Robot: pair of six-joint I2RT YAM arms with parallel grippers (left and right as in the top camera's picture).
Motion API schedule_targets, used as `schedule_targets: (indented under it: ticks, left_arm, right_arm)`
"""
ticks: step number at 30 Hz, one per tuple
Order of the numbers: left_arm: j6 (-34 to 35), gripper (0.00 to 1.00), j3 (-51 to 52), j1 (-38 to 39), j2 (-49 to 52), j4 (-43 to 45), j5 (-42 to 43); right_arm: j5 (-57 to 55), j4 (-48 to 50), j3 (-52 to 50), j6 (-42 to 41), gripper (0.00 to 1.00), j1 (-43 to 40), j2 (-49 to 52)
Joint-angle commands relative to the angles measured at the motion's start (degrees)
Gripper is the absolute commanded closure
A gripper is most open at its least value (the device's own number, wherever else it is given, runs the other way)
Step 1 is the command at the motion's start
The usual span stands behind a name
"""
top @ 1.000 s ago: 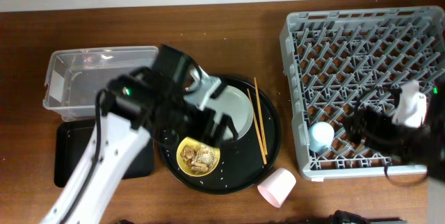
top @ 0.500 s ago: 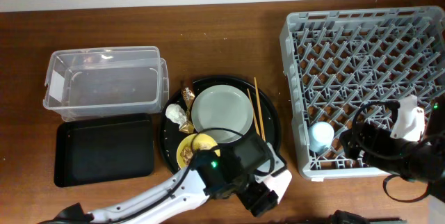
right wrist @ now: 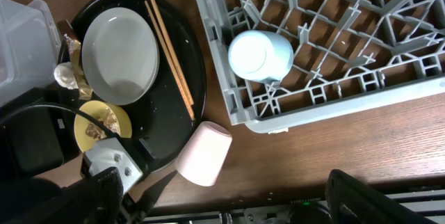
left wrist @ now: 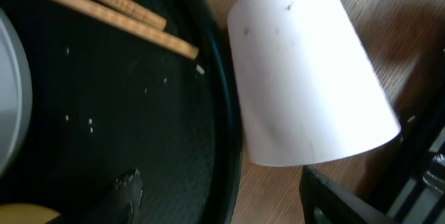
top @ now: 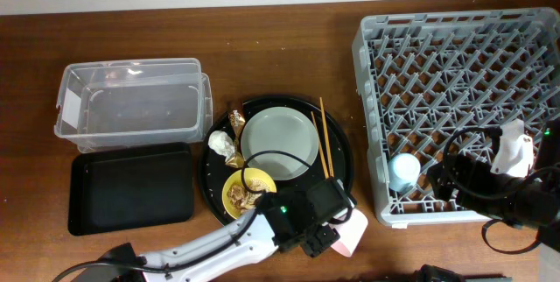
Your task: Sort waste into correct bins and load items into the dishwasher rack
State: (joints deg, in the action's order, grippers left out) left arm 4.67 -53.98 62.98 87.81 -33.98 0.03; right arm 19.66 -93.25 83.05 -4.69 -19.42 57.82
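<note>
The pink cup [top: 357,226] lies on its side on the table by the round tray's front right rim; it also shows in the left wrist view [left wrist: 306,78] and the right wrist view [right wrist: 205,154]. My left gripper [top: 325,235] [left wrist: 229,206] is open right beside it, not holding it. The grey-green plate [top: 278,142], chopsticks [top: 324,137], yellow bowl [top: 245,190] with food, tissue [top: 219,144] and wrapper [top: 236,123] sit on the round tray. The light blue cup [top: 404,170] stands in the rack [top: 455,28]. My right gripper [top: 453,177] [right wrist: 229,206] is open and empty above the rack's front edge.
The clear tub [top: 131,102] and the shallow black tray [top: 131,186] sit at the left, both with nothing in them. The round black tray [top: 341,155] lies between them and the rack. My left arm reaches in from the front edge.
My left arm has swung from above the round tray down to the front edge, and its gripper now sits at the pink cup. The right arm has barely moved.
</note>
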Motion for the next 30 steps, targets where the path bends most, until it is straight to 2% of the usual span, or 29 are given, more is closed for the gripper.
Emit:
schedule_targets:
  ticks: [1,3,6,9,11,12,15,26,27,28,29,30]
  left_arm:
    - [-1.7,0.28,0.4,4.9,2.8,0.7,-6.2]
    - [-1.7,0.28,0.4,7.7,4.8,1.0,-10.1]
    - [-1.7,0.30,0.4,9.0,6.4,1.3,-10.7]
    - [-1.2,0.33,0.4,9.0,6.4,5.5,-13.6]
    - [-0.2,0.39,0.4,9.0,6.4,8.4,-13.6]
    - [-0.2,0.48,0.4,9.0,6.4,10.0,-13.6]
    - [-0.2,0.66,0.4,9.0,6.4,13.2,-14.1]
    - [-0.2,0.69,0.3,9.0,10.0,22.5,-16.0]
    - [-0.2,0.76,0.2,9.0,10.0,22.5,-16.0]
    - [-0.2,0.92,-0.1,9.0,9.8,22.1,-16.0]
    - [-0.2,0.99,-1.5,8.9,8.5,19.4,-16.2]
    - [1.2,1.00,-3.0,8.6,6.8,16.3,-17.5]
  right_arm:
    - [0.7,0.0,0.5,0.2,0.07,-0.1,-0.1]
    - [0.7,0.0,0.5,0.2,0.07,-0.1,-0.1]
    - [0.7,0.0,0.5,0.2,0.07,-0.1,-0.1]
    - [0.7,0.0,0.5,0.2,0.07,-0.1,-0.1]
    - [0.7,0.0,0.5,0.2,0.07,-0.1,-0.1]
    - [0.7,-0.1,0.5,0.2,0.07,-0.1,-0.1]
    - [0.7,-0.2,0.5,0.2,0.07,-0.1,-0.1]
    - [0.7,-0.5,0.5,0.4,0.07,3.3,2.0]
    - [0.7,-0.5,0.5,0.7,0.07,3.3,2.2]
    - [0.7,-0.5,0.5,1.3,0.07,3.3,2.2]
    - [0.7,-0.4,0.5,1.3,0.07,3.3,2.2]
    - [0.7,-0.4,0.5,1.3,0.07,3.3,2.2]
